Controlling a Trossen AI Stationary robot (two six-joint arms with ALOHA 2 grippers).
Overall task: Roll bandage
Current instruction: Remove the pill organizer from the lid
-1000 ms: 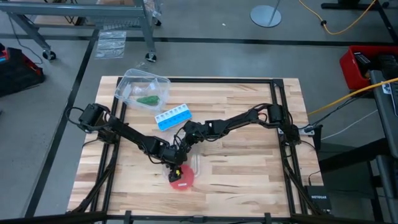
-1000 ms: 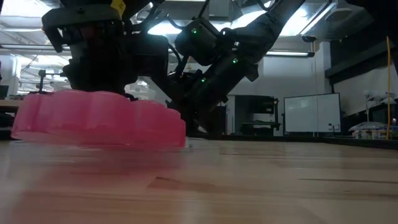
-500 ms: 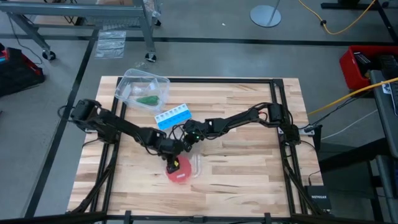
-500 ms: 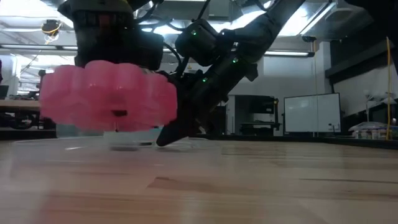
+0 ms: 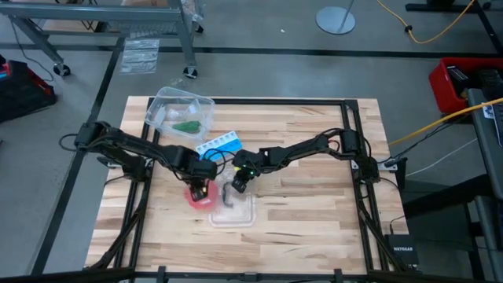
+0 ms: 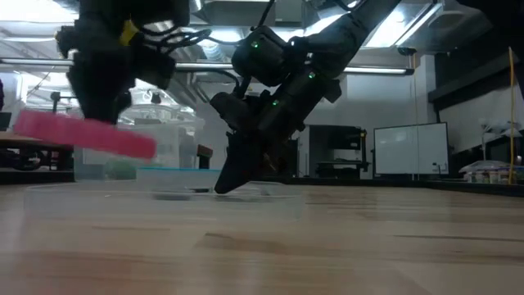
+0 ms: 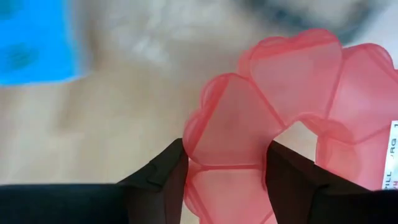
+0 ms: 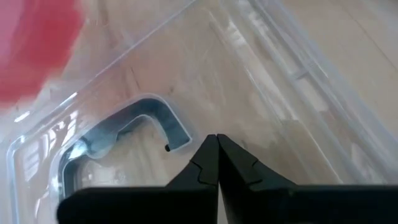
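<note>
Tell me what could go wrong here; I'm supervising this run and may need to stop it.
1. The left gripper holds the red disc by one lobe, lifted off the table and tilted; it could slip out.
2. The right gripper, shut, presses on the clear lid; it may skid.
3. The bandage sits in the tub, untouched.

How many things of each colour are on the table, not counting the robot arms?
Red: 1, the red scalloped plastic disc, held in the left gripper.
Blue and white: 1, the blue-and-white pill box.
Green: 1, the dark green cloth bandage, in the tub.
Clear: 2, the clear plastic tub and the flat clear plastic lid.
Dark grey: 1, the curved piece at the flat clear lid.
Total: 6
</note>
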